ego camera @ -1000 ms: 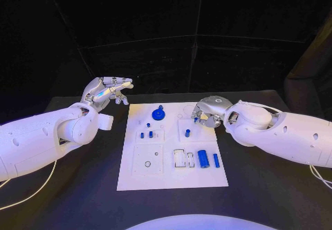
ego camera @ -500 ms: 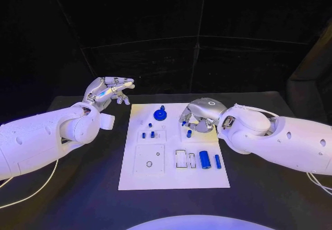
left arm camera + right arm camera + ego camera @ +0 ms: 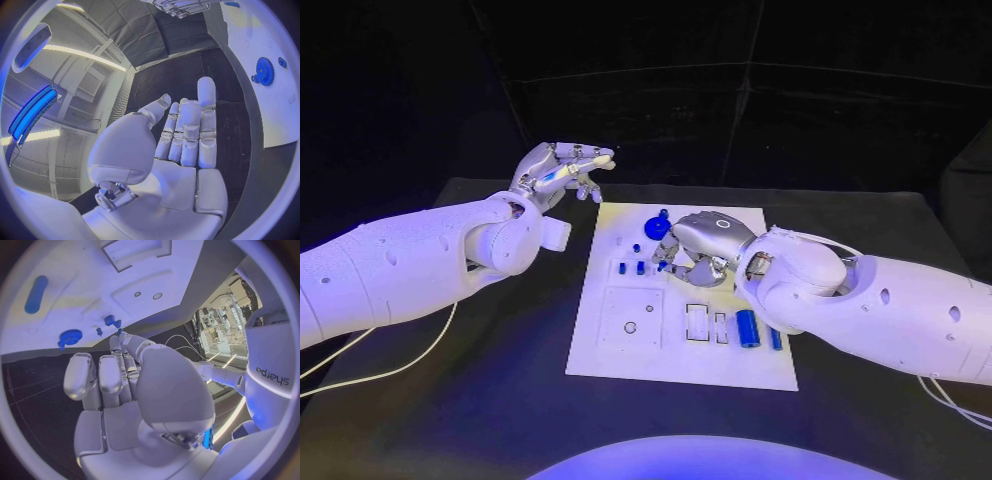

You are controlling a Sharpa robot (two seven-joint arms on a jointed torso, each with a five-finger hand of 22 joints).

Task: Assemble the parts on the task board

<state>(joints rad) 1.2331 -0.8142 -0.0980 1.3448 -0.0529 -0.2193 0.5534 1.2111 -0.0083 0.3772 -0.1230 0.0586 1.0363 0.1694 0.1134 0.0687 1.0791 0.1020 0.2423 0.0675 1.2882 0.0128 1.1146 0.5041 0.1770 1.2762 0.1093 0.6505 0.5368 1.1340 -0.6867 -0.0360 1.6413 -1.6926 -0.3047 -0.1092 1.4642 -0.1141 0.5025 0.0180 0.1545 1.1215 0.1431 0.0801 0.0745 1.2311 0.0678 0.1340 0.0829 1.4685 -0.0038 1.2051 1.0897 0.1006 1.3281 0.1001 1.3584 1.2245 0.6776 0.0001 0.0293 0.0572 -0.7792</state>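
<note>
The white task board [image 3: 664, 362] lies mid-table. My right hand [image 3: 698, 246] hangs low over its far middle with fingers curled down, and a small blue peg [image 3: 117, 324] shows at its fingertips, seemingly pinched. Just beside the hand are a blue gear [image 3: 656, 226] and two short blue pegs [image 3: 633, 267] standing in the board. Nearer to me, a thick blue cylinder [image 3: 749, 328] and a slim blue pin [image 3: 775, 338] lie on the board's right side. My left hand [image 3: 565, 171] is raised beyond the board's far left corner, fingers apart and holding nothing.
A square recessed plate with a small ring [image 3: 630, 327] occupies the board's left half, and rectangular slots [image 3: 697, 322] sit at its middle. Black cloth [image 3: 473, 400] covers the table all round the board. A dark curtain closes off the back.
My right hand has travelled leftward over the board's far part, from its right side to the standing pegs by the gear. The left hand stays raised as before.
</note>
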